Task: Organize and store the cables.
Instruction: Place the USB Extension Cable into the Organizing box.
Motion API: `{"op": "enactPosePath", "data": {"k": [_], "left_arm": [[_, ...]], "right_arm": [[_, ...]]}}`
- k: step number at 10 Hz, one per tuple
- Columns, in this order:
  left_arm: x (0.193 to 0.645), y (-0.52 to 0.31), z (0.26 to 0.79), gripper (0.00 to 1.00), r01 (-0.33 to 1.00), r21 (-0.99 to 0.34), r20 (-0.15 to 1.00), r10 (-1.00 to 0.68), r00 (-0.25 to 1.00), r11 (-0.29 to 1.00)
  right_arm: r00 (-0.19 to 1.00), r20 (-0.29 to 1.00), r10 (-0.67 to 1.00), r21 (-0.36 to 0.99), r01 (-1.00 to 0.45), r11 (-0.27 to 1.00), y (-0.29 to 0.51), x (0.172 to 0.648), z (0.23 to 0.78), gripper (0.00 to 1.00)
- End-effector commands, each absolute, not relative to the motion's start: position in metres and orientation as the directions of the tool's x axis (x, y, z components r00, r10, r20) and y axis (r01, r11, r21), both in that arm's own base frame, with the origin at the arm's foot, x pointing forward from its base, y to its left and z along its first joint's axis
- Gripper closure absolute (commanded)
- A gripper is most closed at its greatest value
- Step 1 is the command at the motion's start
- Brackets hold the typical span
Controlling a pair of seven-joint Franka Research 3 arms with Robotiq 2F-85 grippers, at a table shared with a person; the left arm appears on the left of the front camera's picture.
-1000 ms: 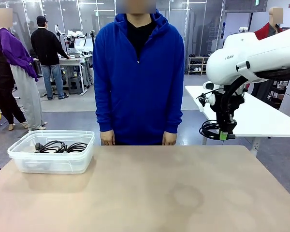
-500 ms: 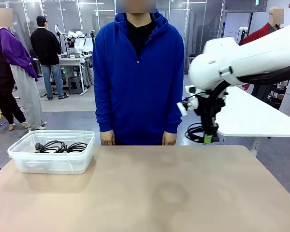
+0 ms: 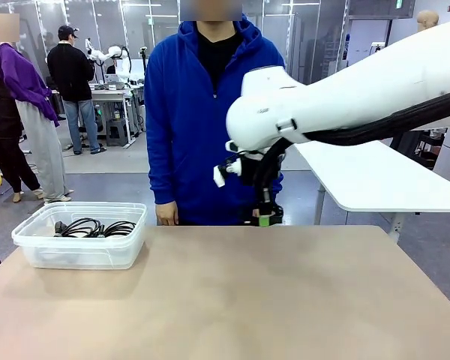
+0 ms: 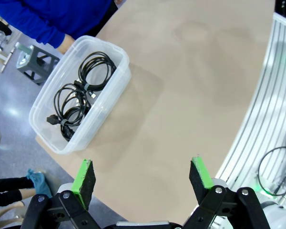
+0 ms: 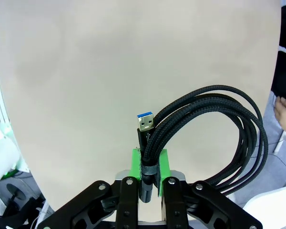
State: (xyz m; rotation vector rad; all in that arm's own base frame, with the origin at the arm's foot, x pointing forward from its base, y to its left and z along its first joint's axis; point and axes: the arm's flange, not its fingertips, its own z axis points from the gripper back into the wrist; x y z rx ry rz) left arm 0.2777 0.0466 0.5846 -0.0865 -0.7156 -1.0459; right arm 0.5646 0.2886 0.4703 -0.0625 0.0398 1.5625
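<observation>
My right gripper is shut on a coiled black braided cable. Its blue-tongued USB plug sticks up just above the green pads, and the coil hangs to one side over the tan table. In the front view that gripper hangs above the table's far edge, right in front of the person in the blue hoodie. Other coiled cables lie in a clear plastic bin at the table's left end. My left gripper is open and high above the table, with nothing between its fingers.
The person stands at the far side with hands down at the table edge; one hand is close to the held coil. A white table stands beyond on the right. The tan tabletop is bare between bin and right edge.
My right arm has swung left with the coil, from beside the white table to the middle of the far edge in front of the person. The bin has not moved.
</observation>
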Motion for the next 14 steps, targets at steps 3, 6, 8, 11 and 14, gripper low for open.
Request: {"op": "enactPosePath", "data": {"k": [3,6,8,11,14], "left_arm": [[0.276,0.047,0.585,0.00,0.815,0.259,0.577,-0.760,0.300,0.518],[0.276,0.047,0.585,0.00,0.815,0.259,0.577,-0.760,0.300,0.518],[0.276,0.047,0.585,0.00,0.815,0.259,0.577,-0.760,0.300,0.518],[0.276,0.047,0.585,0.00,0.815,0.259,0.577,-0.760,0.300,0.518],[0.276,0.047,0.585,0.00,0.815,0.259,0.577,-0.760,0.300,0.518]], "right_arm": [[0.057,-0.109,0.992,-0.057,-0.997,0.051,0.346,0.572,0.429,0.83],[0.062,-0.053,0.997,-0.012,-0.998,0.061,0.354,0.567,0.398,0.83],[0.056,-0.043,0.998,-0.004,-0.998,0.056,0.354,0.560,0.383,0.83],[0.073,-0.019,0.997,-0.064,-0.995,0.072,0.357,0.549,0.359,0.83],[0.069,0.008,0.998,-0.053,-0.996,0.070,0.356,0.544,0.341,0.83]]}}
